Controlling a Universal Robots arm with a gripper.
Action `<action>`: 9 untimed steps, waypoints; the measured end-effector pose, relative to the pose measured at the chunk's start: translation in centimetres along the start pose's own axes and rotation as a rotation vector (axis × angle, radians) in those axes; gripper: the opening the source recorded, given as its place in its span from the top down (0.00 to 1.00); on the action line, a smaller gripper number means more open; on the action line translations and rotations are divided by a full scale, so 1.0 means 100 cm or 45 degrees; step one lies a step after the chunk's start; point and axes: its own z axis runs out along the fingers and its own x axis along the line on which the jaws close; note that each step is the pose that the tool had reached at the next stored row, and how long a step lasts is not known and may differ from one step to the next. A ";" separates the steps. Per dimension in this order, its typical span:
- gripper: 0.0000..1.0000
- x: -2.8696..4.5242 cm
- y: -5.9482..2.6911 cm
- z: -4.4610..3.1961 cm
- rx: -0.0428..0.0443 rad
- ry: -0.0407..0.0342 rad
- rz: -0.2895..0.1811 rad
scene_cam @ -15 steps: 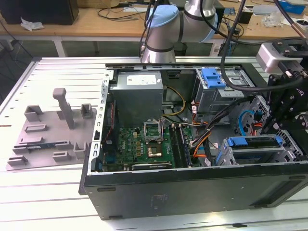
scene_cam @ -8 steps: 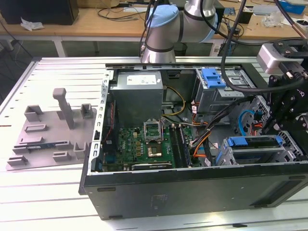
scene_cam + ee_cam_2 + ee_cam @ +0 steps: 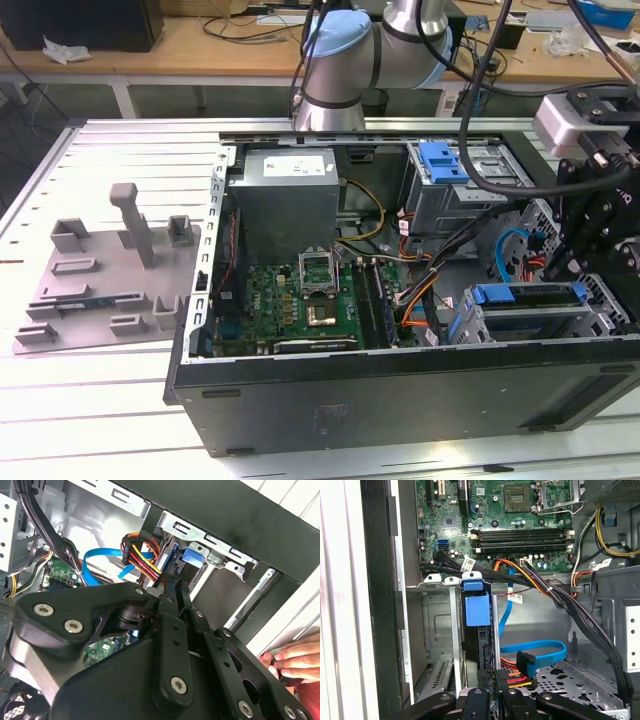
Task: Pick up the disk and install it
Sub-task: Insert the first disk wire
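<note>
Bright even room light, pale glare on the table (image 3: pixel 90 430), dimmer shade inside the computer case (image 3: pixel 400 395).

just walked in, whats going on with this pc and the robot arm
A robot arm reaches into an open computer case. Its gripper is down at the drive cage, on the exterior view's right, close to the disk, which stands edge-on in a cage slot with its blue bracket showing. Whether it grips the disk cannot be told. In the second wrist view a person's hand is beside the case.
</note>
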 end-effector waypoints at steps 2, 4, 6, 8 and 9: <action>0.83 0.0003 0.0000 0.0008 0.000 -0.0001 0.000; 0.83 0.0006 0.0000 0.0014 0.000 0.0001 0.000; 0.83 0.0008 0.0000 0.0021 0.000 0.0000 0.000; 0.83 0.0009 0.0000 0.0027 0.000 -0.0001 0.000; 0.83 0.0009 0.0000 0.0029 0.000 0.0000 0.000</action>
